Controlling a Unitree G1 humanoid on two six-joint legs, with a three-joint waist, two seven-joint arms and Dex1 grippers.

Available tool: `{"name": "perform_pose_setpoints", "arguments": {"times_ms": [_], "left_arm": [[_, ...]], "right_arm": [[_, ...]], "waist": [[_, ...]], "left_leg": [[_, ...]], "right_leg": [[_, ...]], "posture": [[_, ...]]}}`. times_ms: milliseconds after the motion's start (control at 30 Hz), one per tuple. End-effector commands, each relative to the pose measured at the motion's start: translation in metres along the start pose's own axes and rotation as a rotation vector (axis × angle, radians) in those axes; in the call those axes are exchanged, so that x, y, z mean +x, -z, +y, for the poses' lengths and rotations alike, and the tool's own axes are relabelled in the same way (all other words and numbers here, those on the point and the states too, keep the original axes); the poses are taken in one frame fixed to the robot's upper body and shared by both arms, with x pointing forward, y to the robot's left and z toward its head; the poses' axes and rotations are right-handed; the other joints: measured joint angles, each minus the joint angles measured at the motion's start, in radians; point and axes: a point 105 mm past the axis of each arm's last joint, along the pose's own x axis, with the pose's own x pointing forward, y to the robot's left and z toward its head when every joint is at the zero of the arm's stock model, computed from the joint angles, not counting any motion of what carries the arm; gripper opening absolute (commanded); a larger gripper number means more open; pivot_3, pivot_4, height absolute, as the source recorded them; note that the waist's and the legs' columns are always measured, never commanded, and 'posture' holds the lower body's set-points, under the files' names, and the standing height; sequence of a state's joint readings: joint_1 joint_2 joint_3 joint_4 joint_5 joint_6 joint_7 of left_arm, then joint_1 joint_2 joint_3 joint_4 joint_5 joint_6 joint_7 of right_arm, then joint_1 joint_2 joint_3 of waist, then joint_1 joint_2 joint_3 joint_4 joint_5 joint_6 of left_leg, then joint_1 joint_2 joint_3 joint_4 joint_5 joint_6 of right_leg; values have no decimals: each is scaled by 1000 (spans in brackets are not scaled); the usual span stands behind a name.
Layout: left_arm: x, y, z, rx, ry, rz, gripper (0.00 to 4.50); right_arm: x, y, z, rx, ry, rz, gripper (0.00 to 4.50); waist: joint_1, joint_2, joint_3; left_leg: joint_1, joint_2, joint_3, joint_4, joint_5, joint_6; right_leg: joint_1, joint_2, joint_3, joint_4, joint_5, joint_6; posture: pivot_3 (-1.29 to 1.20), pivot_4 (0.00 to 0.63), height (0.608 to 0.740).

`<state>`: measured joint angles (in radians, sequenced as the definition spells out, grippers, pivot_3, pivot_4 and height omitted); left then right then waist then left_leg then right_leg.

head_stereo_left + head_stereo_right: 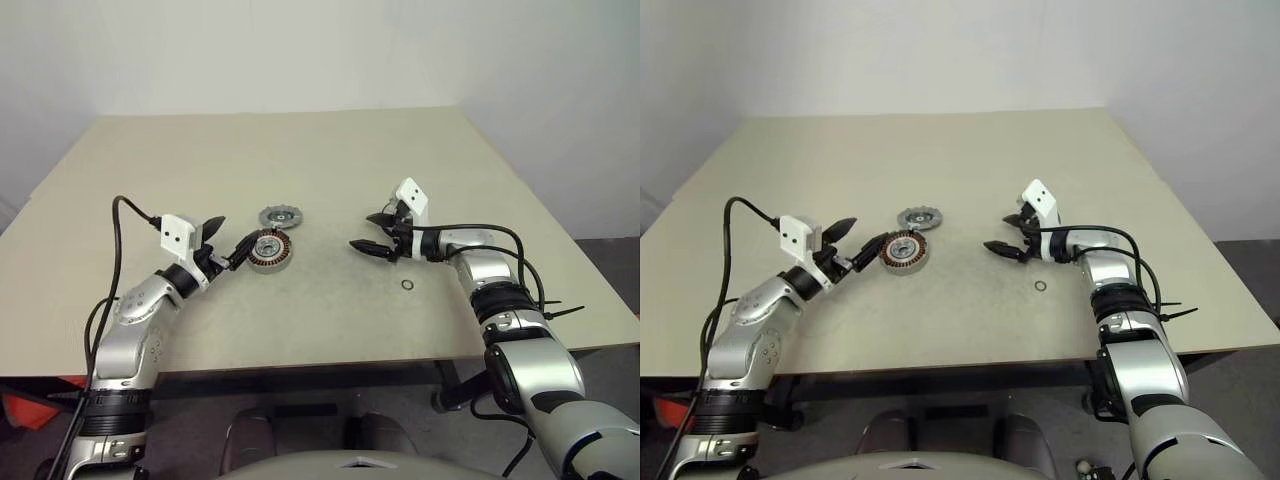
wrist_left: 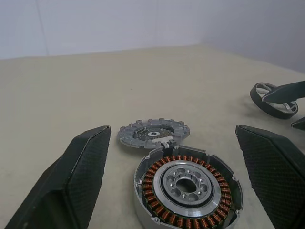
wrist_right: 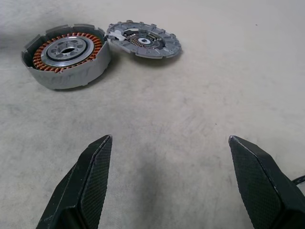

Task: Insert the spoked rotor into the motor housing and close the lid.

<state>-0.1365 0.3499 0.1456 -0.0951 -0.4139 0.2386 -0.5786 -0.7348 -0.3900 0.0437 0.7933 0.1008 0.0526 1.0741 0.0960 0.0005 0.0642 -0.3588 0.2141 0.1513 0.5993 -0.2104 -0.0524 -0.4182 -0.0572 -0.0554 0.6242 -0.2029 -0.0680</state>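
- Motor housing [image 1: 269, 250] on desk [image 1: 300, 150], frame centre-left, just right of left pincer [image 1: 228, 241], wide open, empty.
- Lid touching housing's upper edge.
- Right pincer [image 1: 371, 232] well right, wide open, empty.

your head views look down over the desk [image 1: 330, 150]; both wrist views sit low and close, sharing the motor housing [image 2: 187, 188].

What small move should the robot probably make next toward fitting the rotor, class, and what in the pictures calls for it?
Probably ease the right gripper toward the spoked rotor to grasp it. Both grippers stand open and empty; the rotor lies flat on the table apart from the motor housing, whose copper windings are exposed. The left gripper is still higher than the housing.
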Motion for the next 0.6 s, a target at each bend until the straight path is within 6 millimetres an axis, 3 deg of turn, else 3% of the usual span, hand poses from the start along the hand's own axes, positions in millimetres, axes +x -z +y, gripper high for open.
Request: {"name": "perform_pose_setpoints", "arguments": {"times_ms": [33, 600], "left_arm": [[1, -19, -1, 30, 6, -64, 4438], [0, -18, -1, 40, 11, -52, 4438]], "right_arm": [[1, -19, -4, -42, 5, -48, 4395], [3, -20, -1, -45, -13, -53, 4395]], "waist": [[0, 0, 0], [0, 0, 0]], "left_leg": [[0, 0, 0, 0, 0, 0], [0, 0, 0, 0, 0, 0]], "right_leg": [[0, 0, 0, 0, 0, 0], [0, 0, 0, 0, 0, 0]], "posture": [[0, 0, 740], [0, 0, 740]]}}
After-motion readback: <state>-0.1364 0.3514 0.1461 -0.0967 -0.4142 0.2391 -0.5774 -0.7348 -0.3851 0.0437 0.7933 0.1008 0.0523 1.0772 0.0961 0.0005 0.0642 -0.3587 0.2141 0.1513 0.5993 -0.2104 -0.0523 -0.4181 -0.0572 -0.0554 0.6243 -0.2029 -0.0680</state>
